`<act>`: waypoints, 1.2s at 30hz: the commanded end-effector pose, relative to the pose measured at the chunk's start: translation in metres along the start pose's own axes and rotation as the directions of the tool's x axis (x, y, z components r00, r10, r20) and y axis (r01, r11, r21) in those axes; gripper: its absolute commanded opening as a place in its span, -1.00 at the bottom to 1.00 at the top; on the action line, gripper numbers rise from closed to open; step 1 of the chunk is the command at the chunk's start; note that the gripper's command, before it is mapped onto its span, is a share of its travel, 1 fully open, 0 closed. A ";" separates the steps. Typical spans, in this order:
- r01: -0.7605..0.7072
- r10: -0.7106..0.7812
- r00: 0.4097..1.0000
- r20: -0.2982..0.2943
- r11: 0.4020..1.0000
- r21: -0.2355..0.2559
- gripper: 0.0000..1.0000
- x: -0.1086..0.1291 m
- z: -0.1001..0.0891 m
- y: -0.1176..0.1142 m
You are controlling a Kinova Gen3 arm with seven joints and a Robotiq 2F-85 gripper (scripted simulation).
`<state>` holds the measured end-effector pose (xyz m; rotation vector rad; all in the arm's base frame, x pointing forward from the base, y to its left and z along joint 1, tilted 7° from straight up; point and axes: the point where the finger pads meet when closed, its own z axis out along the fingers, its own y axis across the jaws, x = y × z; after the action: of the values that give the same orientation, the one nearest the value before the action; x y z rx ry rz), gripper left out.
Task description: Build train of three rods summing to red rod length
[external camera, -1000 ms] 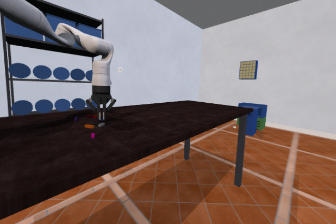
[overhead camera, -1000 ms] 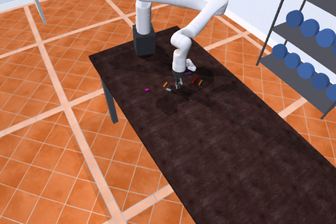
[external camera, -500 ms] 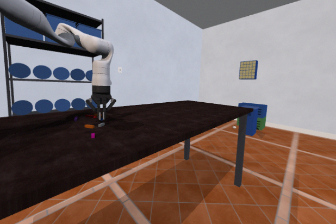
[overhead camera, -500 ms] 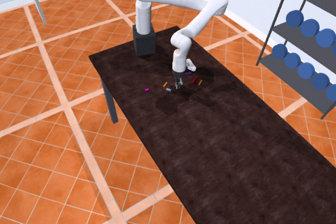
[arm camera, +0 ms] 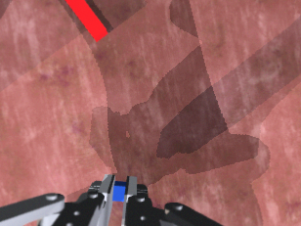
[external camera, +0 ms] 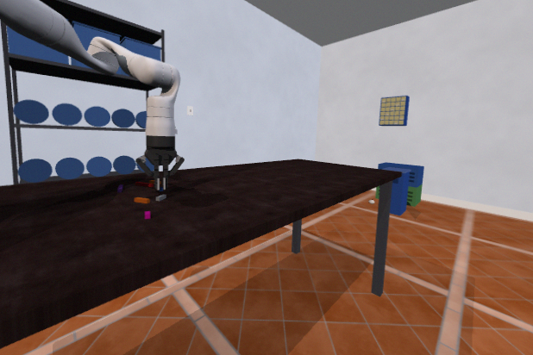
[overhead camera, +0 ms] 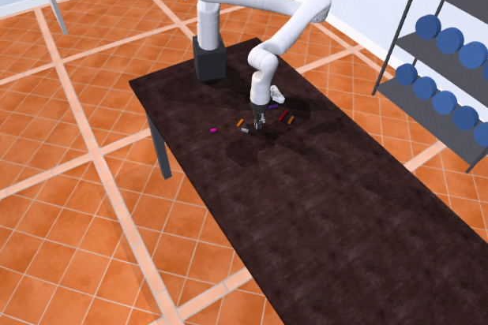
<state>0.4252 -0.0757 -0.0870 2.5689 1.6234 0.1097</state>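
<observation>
My gripper (overhead camera: 258,125) hangs straight down over the dark table and is shut on a small blue rod (arm camera: 118,191), held a little above the table top; the gripper also shows in the side view (external camera: 161,187). A grey rod (overhead camera: 245,130) lies just left of the fingers. An orange rod (overhead camera: 239,122) lies a little further left, and a magenta rod (overhead camera: 213,130) lies apart at the far left. The red rod (overhead camera: 283,115) lies to the right, with a second orange rod (overhead camera: 290,119) beside it and a purple rod (overhead camera: 272,106) behind. In the wrist view, the red rod's end (arm camera: 87,20) shows at the top left.
The arm's dark base block (overhead camera: 209,62) stands at the table's far end. A shelf rack with blue discs (overhead camera: 446,57) stands right of the table. A small white part of the arm shows behind the gripper.
</observation>
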 end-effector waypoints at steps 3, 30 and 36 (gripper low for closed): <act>0.009 -0.009 1.000 0.001 1.000 -0.005 -0.91 0.000 0.005 0.003; 0.008 -0.008 1.000 0.001 1.000 -0.005 -0.91 -0.001 0.011 0.003; 0.008 -0.008 1.000 0.001 1.000 -0.005 -0.91 -0.001 0.011 0.003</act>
<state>0.4259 -0.0769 -0.0964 2.5672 1.6247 0.1074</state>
